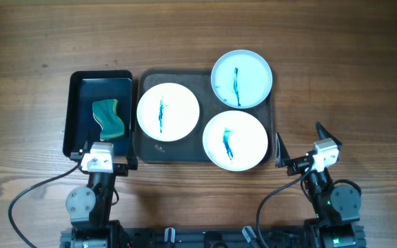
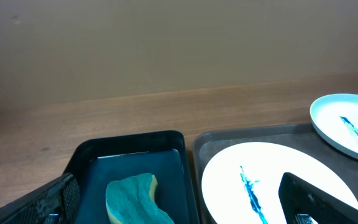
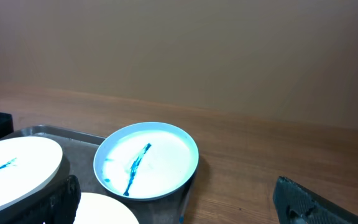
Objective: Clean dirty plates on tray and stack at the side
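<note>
Three plates with blue-teal smears sit on the dark grey-brown tray [image 1: 205, 74]: a white one at the left [image 1: 168, 111], a white one at the front right [image 1: 235, 140], and a pale blue one at the back right [image 1: 241, 78], overhanging the tray's rim. My left gripper [image 1: 105, 153] is open and empty at the front edge of the black tray. My right gripper [image 1: 302, 146] is open and empty, just right of the tray's front corner. In the left wrist view [image 2: 179, 202] the left plate [image 2: 272, 180] lies ahead. In the right wrist view [image 3: 176, 202] the pale blue plate [image 3: 146, 160] lies ahead.
A smaller glossy black tray [image 1: 81, 114] stands left of the big tray and holds a teal sponge [image 1: 109, 117], also seen in the left wrist view [image 2: 135, 199]. Bare wooden table [image 1: 343, 83] lies to the right of the tray and at the back.
</note>
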Available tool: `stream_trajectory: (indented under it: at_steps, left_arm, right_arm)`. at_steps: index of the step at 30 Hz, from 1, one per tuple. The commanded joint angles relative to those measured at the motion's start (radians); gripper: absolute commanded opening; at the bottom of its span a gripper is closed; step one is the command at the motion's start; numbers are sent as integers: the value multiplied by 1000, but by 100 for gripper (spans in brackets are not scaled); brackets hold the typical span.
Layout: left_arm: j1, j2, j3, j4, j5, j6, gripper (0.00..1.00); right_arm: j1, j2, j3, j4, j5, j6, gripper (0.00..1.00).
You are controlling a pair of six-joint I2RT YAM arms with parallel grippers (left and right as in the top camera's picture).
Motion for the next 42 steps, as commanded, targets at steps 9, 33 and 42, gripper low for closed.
stream_trajectory:
  at_steps: [9,33,42]
  left_arm:
    - [-2,-5,-10,3,-4,-2,100]
    - [-2,-5,-10,3,-3,-2,100]
    - [-2,-4,-10,3,-2,-3,100]
  right_arm:
    - [6,-2,-1,2,31,-5,100]
    - [6,-2,-1,-2,56,-63,100]
    - [6,0,-1,-1,56,-56,100]
